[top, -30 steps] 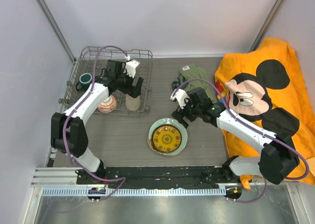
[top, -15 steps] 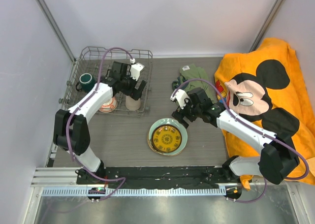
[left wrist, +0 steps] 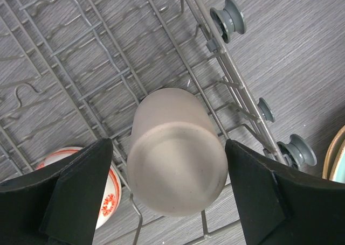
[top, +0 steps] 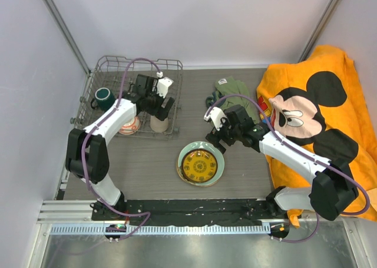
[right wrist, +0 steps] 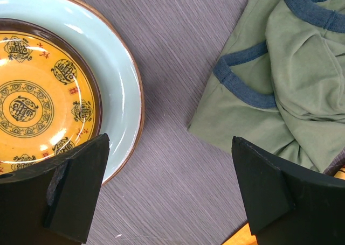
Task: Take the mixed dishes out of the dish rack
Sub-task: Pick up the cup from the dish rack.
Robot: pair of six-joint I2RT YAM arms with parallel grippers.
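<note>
The grey wire dish rack [top: 139, 59] stands at the far left. In it are a dark green mug [top: 103, 96], a red-and-white bowl [top: 128, 125] and an upturned beige cup [top: 158, 123]. My left gripper [top: 159, 108] hovers open above the cup. In the left wrist view the cup [left wrist: 175, 153] sits between the spread fingers [left wrist: 75, 194] without touching them, with the bowl [left wrist: 105, 194] beside it. The small yellow plate [top: 198, 165] lies on the pale green plate [top: 217, 156] on the table. My right gripper [top: 215, 139] is open and empty, just behind them. The cream floral plate is out of view.
An olive-green garment [top: 230, 91] lies behind the right gripper and shows in the right wrist view [right wrist: 280, 83]. An orange Mickey Mouse towel [top: 318, 115] covers the table's right side. Rack wires [left wrist: 81, 51] and grey feet [left wrist: 227, 18] surround the cup.
My left gripper has lowered slightly over the beige cup. The right arm and the dishes have not moved.
</note>
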